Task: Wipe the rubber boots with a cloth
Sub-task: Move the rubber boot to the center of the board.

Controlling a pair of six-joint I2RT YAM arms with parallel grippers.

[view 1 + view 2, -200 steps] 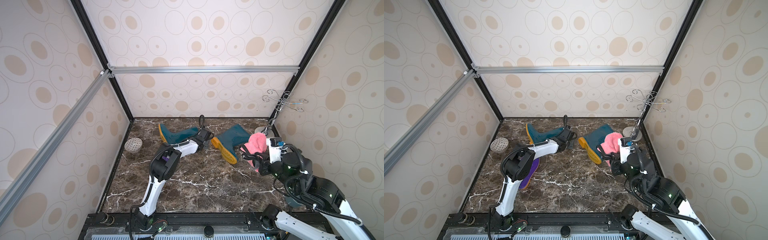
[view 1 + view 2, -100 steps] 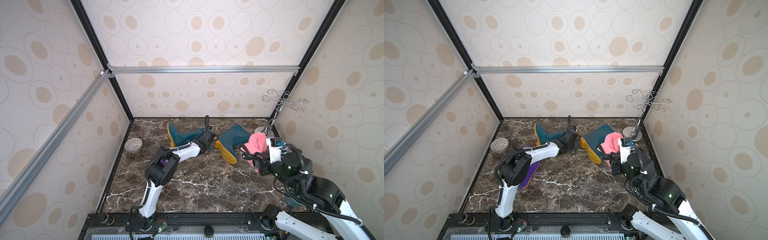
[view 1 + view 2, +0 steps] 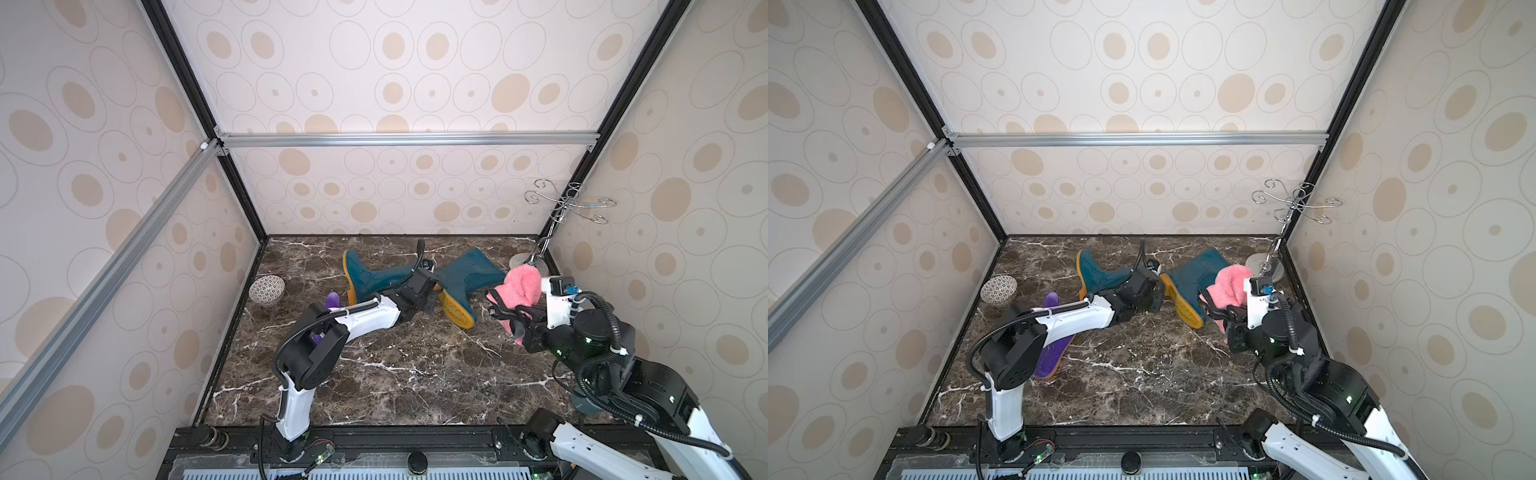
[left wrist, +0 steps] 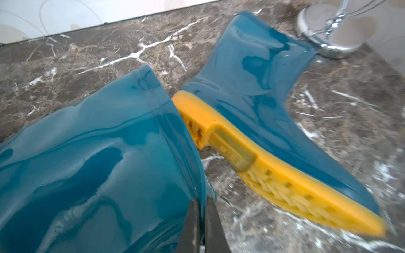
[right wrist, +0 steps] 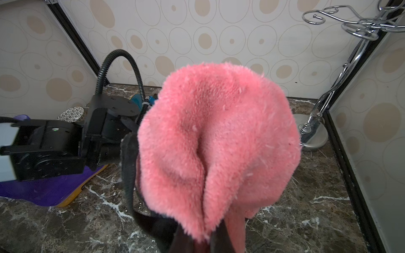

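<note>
At the 12 o'clock edge of the desk (image 3: 395,374), two teal boots lie on their sides. The left pincer (image 4: 201,210) is clamped on the cuff of the gripped teal boot (image 3: 374,276), with the rim apparently pinched between its fingers. This grip probably anchors the glossy rubber against sliding under wiping pressure. The free teal boot (image 3: 471,272) lies just beside it toward 1 o'clock, its yellow sole facing that cuff.

The left arm is stretched low across the desk with its elbow raised at 8 o'clock. It passes over the purple boot (image 3: 1052,349), which lies at 9 o'clock.

The right pincer (image 5: 200,237) is closed on the cloth (image 3: 519,286), held off the desk at 3 o'clock. The pink pile is bunched forward, likely to serve as a wiping pad. The right arm is folded, with the wrist aimed toward 11 o'clock. Cloth-to-boot contact cannot be confirmed.
</note>
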